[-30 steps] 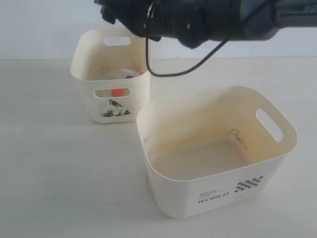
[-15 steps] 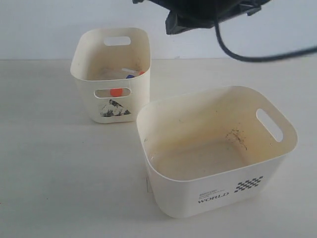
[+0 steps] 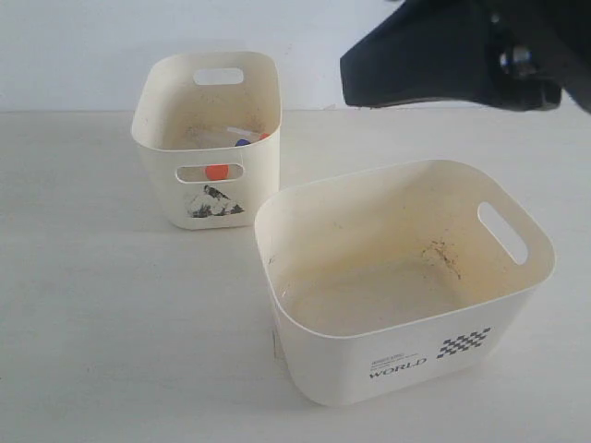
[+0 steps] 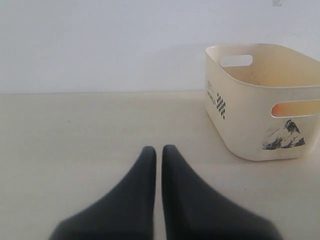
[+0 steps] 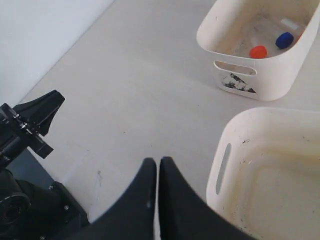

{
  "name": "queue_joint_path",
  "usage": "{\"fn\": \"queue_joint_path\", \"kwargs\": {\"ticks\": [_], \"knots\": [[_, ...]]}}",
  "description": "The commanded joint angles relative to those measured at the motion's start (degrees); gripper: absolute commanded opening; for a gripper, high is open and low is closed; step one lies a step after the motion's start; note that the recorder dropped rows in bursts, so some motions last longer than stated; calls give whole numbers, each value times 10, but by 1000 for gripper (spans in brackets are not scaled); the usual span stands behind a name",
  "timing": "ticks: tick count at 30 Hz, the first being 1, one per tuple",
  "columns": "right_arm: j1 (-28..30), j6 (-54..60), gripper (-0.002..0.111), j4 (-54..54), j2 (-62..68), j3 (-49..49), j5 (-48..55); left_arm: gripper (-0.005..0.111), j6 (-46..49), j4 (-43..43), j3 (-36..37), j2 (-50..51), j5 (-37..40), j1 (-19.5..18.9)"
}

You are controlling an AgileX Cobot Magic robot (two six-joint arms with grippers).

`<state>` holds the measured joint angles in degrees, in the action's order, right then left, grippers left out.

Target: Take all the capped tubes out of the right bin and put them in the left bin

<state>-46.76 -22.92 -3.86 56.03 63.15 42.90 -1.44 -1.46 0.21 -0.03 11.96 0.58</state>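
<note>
Bins of cream plastic stand near each other on the pale surface, not touching; the left bin, narrower and marked with a dark mountain picture, sits farther back; the capped tubes lie inside it, one orange cap and one blue cap plain from the right wrist view, an orange cap also glowing through its handle slot; the right bin, wider and lettered "WORLD", shows a stained inner wall; the left end effector sits low over the surface, pressed together and gripping nothing; the right end effector hangs high above the surface beside the right bin, likewise pressed together with nothing between its tips.
</note>
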Motion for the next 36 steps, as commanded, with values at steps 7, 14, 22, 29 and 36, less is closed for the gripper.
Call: {"fn": "queue_joint_path", "kwargs": {"ticks": [7,14,22,29,36], "knots": [[121,15,1,-107,-102,-136,-156,4,-5,2,-2,0,1,0],[417,12,1,-239,-321,-458,-257,4,-5,2,-2,0,1,0],[492,65,1,-238,-477,-585,-380,4,-5,2,-2,0,1,0],[509,184,1,-237,-560,-631,-374,4,-5,2,-2,0,0,0],[508,414,1,-233,-560,-631,-256,4,-5,2,-2,0,0,0]]}}
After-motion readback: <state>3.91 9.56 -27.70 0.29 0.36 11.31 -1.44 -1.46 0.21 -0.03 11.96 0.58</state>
